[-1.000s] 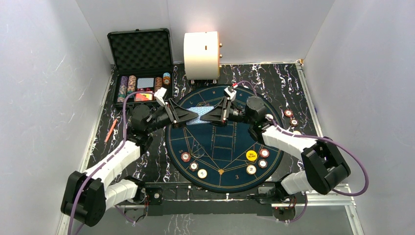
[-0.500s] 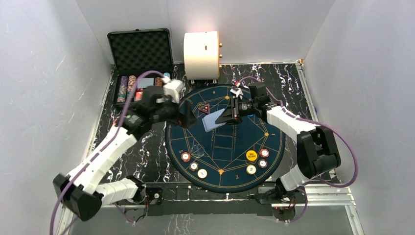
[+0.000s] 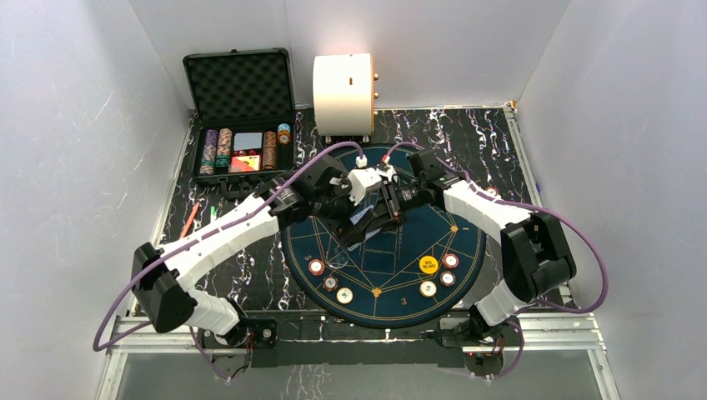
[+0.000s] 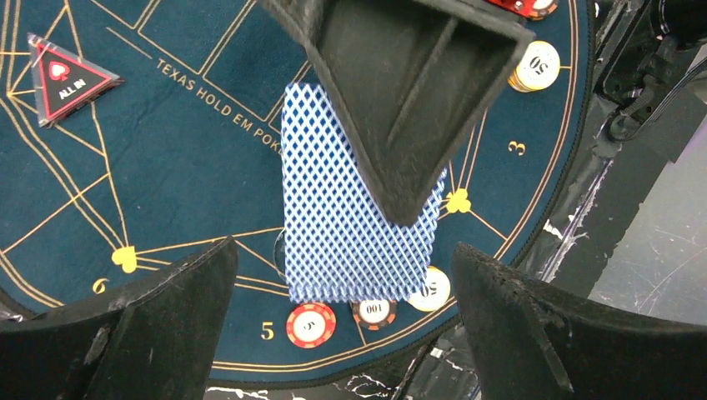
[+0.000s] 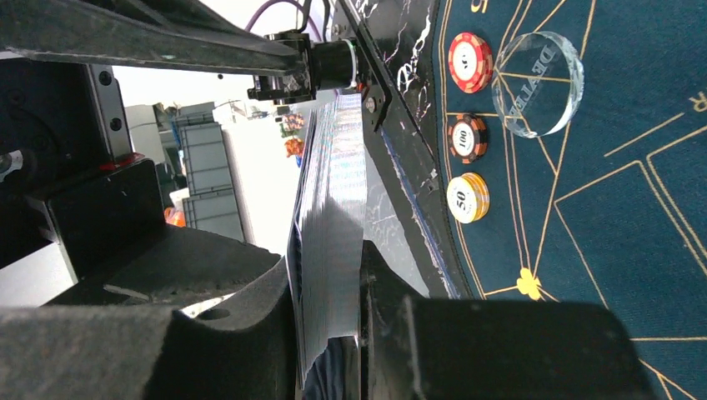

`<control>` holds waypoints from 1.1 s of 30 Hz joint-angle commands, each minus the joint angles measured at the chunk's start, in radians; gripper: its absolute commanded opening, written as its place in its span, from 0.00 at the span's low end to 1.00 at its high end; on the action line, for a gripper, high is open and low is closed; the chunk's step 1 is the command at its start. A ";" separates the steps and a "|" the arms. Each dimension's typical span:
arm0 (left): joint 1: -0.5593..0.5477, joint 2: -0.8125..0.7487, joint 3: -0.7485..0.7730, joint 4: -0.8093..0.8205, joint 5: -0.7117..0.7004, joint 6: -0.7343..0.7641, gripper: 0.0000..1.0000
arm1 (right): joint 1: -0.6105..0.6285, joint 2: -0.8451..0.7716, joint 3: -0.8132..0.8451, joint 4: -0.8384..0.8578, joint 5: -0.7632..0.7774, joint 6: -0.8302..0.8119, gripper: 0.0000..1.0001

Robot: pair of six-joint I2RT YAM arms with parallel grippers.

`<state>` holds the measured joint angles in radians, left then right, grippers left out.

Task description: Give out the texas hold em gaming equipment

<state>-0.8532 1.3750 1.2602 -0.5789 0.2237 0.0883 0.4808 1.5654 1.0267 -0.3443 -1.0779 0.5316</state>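
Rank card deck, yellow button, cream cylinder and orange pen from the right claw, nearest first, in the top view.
1. card deck: held in the right claw.
2. yellow button: toward the near right.
3. cream cylinder: back centre.
4. orange pen: far left.

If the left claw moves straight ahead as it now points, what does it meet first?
Probably the blue-backed card deck held in the right claw; depth is unclear.
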 commanded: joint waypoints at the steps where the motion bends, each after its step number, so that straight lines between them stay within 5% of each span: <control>1: -0.004 0.048 0.048 -0.036 0.060 0.036 0.98 | 0.013 -0.007 0.058 0.021 -0.063 0.003 0.00; 16: -0.017 0.062 0.009 -0.033 0.042 0.019 0.98 | 0.027 -0.049 0.001 0.135 -0.102 0.095 0.00; 31: -0.020 0.088 0.026 -0.034 -0.025 0.033 0.82 | 0.054 -0.033 0.004 0.167 -0.112 0.116 0.00; 33: -0.021 0.085 0.029 -0.036 -0.025 0.036 0.74 | 0.055 -0.028 0.003 0.166 -0.114 0.111 0.00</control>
<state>-0.8680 1.4700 1.2686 -0.6075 0.2199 0.1085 0.5266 1.5631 1.0176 -0.2218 -1.1275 0.6327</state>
